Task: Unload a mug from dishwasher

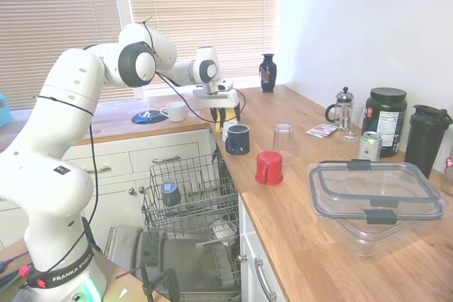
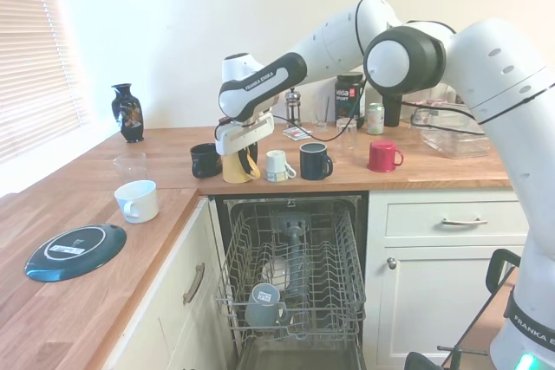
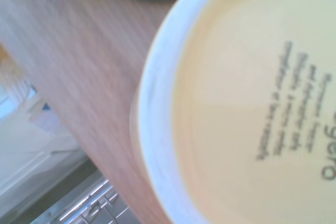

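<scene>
The mug (image 2: 235,168) is sitting upside down on the tabletop (image 2: 434,171), at its near edge just above the open dishwasher (image 2: 290,279), with a white cup (image 2: 277,165) just to its right and a dark mug (image 2: 205,160) just to its left in the second exterior view. The wrist view is showing its printed base (image 3: 252,108) from close above, with wood beside it. The gripper (image 2: 239,149) is hanging directly over the mug, its jaws reaching down at the handle on its side; whether they are clamping it or standing slightly apart I cannot tell, since the yellow body is hiding the tips. Judging by this, the unloading itself is looking done: the mug is out of the rack (image 2: 295,257) and resting on wood. What is left is letting go, if that is not done, and lifting the arm clear without tipping the neighbours.
</scene>
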Action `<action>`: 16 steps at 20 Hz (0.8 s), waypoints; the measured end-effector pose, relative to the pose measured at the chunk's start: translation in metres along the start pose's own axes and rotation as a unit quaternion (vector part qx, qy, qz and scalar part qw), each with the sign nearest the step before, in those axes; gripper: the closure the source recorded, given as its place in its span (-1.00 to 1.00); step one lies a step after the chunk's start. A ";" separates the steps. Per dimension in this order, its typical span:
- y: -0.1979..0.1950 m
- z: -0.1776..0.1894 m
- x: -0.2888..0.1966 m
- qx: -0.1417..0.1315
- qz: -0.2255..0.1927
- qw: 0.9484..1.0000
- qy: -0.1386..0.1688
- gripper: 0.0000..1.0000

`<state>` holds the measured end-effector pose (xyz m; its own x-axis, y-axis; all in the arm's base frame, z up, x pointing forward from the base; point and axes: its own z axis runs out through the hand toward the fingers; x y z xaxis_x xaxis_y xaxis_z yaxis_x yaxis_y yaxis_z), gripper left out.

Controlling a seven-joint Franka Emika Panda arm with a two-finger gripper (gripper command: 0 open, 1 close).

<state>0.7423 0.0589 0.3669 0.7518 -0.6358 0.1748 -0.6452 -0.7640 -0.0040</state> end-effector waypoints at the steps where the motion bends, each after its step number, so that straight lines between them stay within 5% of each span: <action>1: -0.001 0.000 0.002 -0.001 0.001 1.000 -0.002 1.00; 6: -0.002 0.003 0.010 -0.008 0.010 1.000 -0.013 1.00; 7: -0.002 0.003 0.012 -0.009 0.012 1.000 -0.015 -1.00; 16: 0.011 0.008 0.028 -0.010 0.020 1.000 -0.016 -1.00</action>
<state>0.7574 0.0319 0.3641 0.7294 -0.6690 0.1432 -0.6770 -0.7359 0.0103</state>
